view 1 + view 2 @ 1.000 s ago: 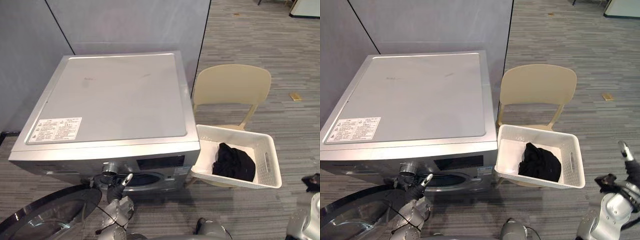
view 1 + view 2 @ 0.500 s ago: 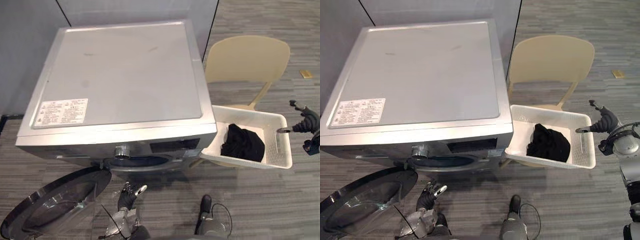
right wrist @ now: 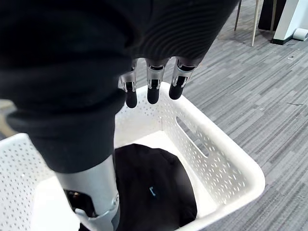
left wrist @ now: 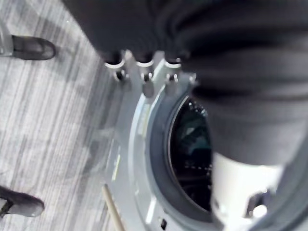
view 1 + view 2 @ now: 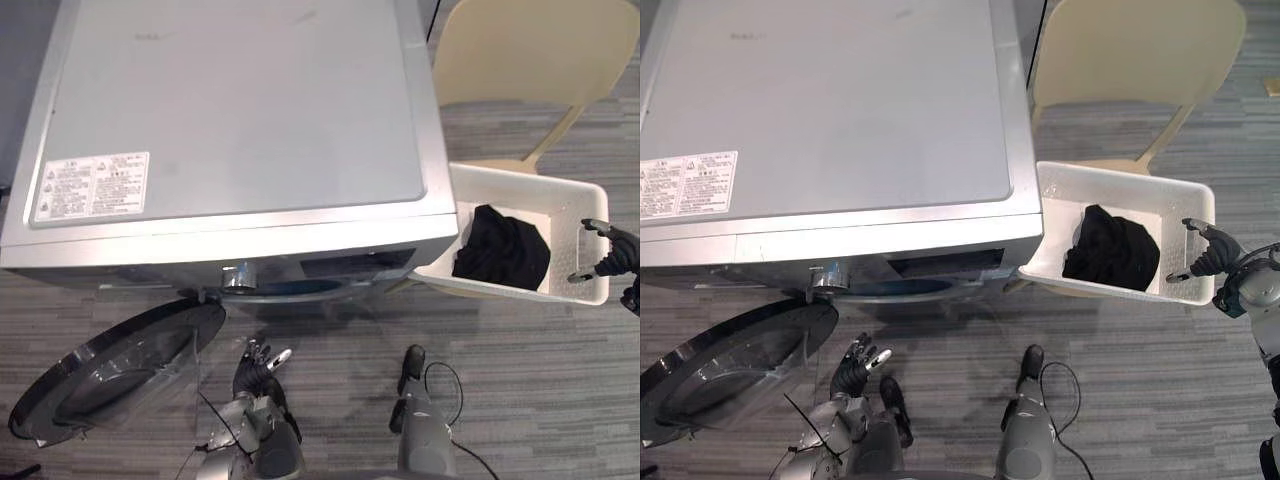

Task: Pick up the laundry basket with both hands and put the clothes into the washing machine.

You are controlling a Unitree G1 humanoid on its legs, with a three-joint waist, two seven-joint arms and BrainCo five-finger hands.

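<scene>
Right of the washing machine, the laundry basket holds the black clothes. The right hand has reached the basket end farthest from the machine, fingers spread, gripping nothing. The left hand hangs loose-fingered before the machine, so the two-handed lift waits.

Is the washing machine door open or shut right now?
Open: the round door hangs swung away from the washing machine, leaving its dark drum opening uncovered.
</scene>
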